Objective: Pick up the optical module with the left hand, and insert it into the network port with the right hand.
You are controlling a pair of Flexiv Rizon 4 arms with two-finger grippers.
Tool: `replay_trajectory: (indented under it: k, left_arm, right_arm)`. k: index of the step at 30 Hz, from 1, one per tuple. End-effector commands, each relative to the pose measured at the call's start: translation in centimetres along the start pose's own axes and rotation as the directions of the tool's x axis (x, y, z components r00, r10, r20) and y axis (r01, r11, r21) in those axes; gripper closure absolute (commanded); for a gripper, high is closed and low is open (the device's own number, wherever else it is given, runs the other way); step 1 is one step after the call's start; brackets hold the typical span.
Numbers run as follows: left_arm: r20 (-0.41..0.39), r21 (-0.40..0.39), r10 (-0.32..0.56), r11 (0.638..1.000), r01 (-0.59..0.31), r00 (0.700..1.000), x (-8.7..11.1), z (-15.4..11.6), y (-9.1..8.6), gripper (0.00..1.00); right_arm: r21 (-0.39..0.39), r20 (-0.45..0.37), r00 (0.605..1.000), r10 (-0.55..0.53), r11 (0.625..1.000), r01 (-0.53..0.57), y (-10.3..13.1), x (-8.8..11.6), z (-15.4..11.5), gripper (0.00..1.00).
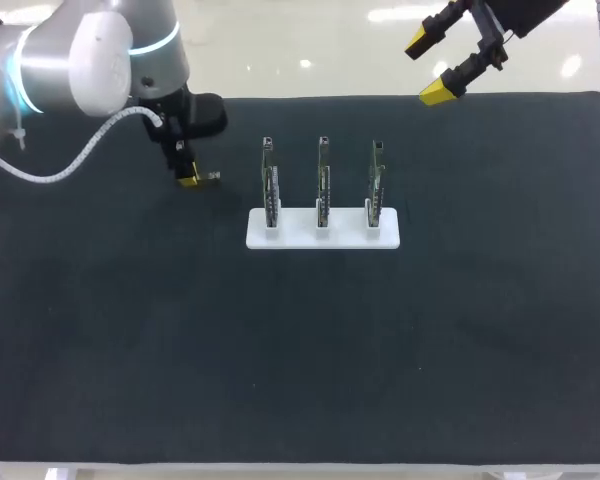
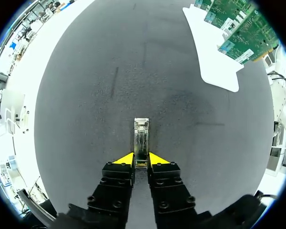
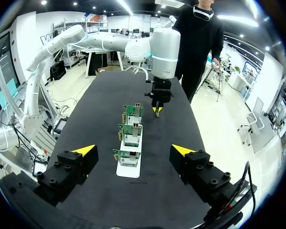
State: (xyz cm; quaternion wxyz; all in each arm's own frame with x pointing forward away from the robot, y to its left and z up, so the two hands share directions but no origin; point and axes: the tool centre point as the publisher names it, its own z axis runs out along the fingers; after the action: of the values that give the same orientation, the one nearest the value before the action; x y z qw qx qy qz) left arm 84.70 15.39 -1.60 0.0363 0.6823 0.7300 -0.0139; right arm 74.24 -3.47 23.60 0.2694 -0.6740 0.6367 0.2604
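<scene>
Left wrist view shows the left jaws closed on the near end of the optical module, a slim metal stick that juts out ahead of the yellow tips, low over the worktop (whether it touches the surface or hangs just above it I cannot tell). In the head view the left arm sits at the far left, with the module near the left end of the white stand, which holds three upright circuit boards. The right jaws are spread wide with nothing between them, up beyond the worktop's far right edge, well apart from both module and stand.

I judge the pickup made or nearly so. The hand-over to the right arm and the push into a network port are left to do; the ports are too small to make out. The surface is a dark matte mat that runs almost to the pale near rim.
</scene>
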Motion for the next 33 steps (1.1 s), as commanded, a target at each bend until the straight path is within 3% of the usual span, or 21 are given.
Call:
replay_trajectory:
  k: [1,8,16,27,33]
  left_arm:
    - [0.003,-0.003,0.004,1.0,-0.004,1.0,0.1,-0.1,-0.1,1.0]
    - [0.065,0.02,0.016,1.0,-0.017,0.998,0.0,-2.4,-0.2,1.0]
    - [0.238,0.018,0.05,0.998,-0.056,0.97,-1.0,-7.2,-1.4,1.0]
    - [0.44,0.021,0.061,0.997,-0.078,0.896,-2.2,-13.0,-3.6,1.0]
    - [0.55,-0.008,0.063,0.997,-0.071,0.833,-2.6,-15.2,-4.8,1.0]
  right_arm:
    - [0.002,0.001,1.0,-0.001,1.0,0.001,0.1,0.0,0.0,0.0]
    - [0.002,0.001,1.0,-0.001,1.0,0.001,0.1,0.0,0.0,0.0]
    - [0.002,0.001,1.0,-0.001,1.0,0.001,0.1,0.0,0.0,0.0]
    - [0.002,0.001,1.0,-0.001,1.0,0.001,0.1,0.0,0.0,0.0]
    - [0.002,0.001,1.0,-0.001,1.0,0.001,0.1,0.0,0.0,0.0]
